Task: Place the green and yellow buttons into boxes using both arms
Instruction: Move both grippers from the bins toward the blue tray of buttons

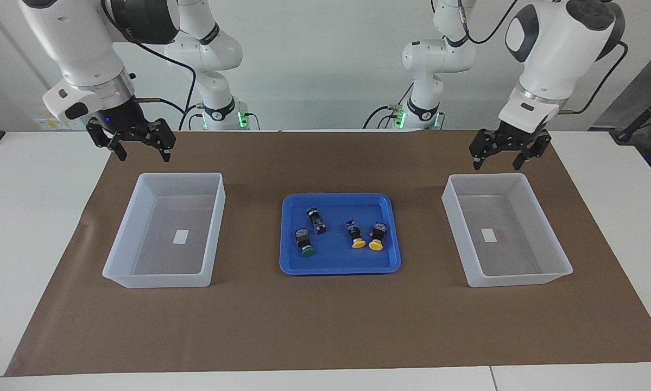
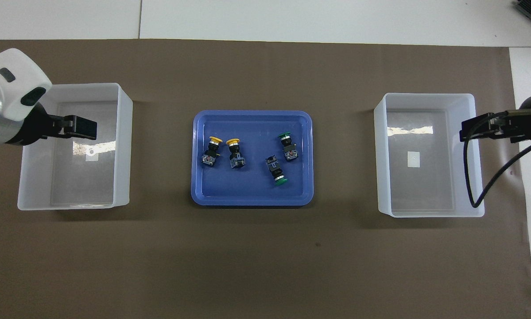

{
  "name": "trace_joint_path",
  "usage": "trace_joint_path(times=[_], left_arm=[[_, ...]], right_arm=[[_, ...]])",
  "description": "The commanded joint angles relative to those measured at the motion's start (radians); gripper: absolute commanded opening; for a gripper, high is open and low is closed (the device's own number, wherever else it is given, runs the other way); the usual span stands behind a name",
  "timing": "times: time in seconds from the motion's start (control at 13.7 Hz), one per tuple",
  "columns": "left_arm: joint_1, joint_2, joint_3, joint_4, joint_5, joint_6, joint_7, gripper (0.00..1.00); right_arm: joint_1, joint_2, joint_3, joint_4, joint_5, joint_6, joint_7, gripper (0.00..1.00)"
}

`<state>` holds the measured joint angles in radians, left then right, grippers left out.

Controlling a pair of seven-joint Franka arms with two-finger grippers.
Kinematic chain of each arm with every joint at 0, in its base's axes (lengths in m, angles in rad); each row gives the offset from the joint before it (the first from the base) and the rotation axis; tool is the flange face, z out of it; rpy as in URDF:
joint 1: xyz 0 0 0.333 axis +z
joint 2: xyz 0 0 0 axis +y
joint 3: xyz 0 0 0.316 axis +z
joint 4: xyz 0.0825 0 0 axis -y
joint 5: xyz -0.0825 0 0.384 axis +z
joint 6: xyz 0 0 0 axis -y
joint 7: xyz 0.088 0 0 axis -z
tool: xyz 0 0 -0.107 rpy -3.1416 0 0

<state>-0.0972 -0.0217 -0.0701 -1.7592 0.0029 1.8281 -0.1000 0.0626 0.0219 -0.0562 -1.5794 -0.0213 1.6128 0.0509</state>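
Two green buttons (image 1: 307, 243) (image 2: 277, 170) and two yellow buttons (image 1: 376, 239) (image 2: 213, 149) lie on their sides in a shallow blue tray (image 1: 340, 267) (image 2: 252, 200) at mid-table. One translucent box (image 1: 514, 279) (image 2: 122, 146) stands toward the left arm's end, the other box (image 1: 157, 281) (image 2: 382, 155) toward the right arm's end; each holds only a white label. My left gripper (image 1: 496, 162) (image 2: 83, 128) hangs open and empty over its box. My right gripper (image 1: 144, 157) (image 2: 469, 133) hangs open and empty over the outer rim of its box.
A brown mat (image 1: 325, 326) covers most of the white table, and the tray and both boxes stand on it. A black cable (image 2: 482, 181) loops down from the right wrist over the outer wall of its box.
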Motion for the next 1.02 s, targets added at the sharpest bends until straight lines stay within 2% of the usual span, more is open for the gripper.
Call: trace_joint_path(times=[0.0, 0.29, 0.44, 0.59, 0.73, 0.95], left_arm=[[-0.088, -0.046, 0.007, -0.178, 0.006, 0.175, -0.131, 1.00], [-0.203, 0.070, 0.007, -0.258, 0.005, 0.441, -0.266, 1.00], [-0.216, 0.095, 0.006, -0.298, 0.005, 0.569, -0.268, 1.00], [-0.237, 0.121, 0.006, -0.306, 0.005, 0.609, -0.264, 1.00], [-0.265, 0.195, 0.006, -0.304, 0.005, 0.692, -0.273, 1.00], [-0.279, 0.275, 0.007, -0.304, 0.005, 0.769, -0.270, 1.00]], right_arm=[[-0.004, -0.019, 0.006, -0.021, 0.009, -0.008, 0.006, 1.00], [-0.001, -0.019, 0.006, -0.024, 0.009, 0.007, 0.012, 1.00], [0.003, -0.019, 0.006, -0.030, 0.009, 0.024, 0.004, 1.00], [0.031, -0.030, 0.009, -0.057, 0.017, 0.039, 0.020, 1.00], [0.072, -0.040, 0.009, -0.106, 0.023, 0.122, 0.062, 1.00], [0.135, 0.024, 0.009, -0.145, 0.058, 0.253, 0.066, 1.00]])
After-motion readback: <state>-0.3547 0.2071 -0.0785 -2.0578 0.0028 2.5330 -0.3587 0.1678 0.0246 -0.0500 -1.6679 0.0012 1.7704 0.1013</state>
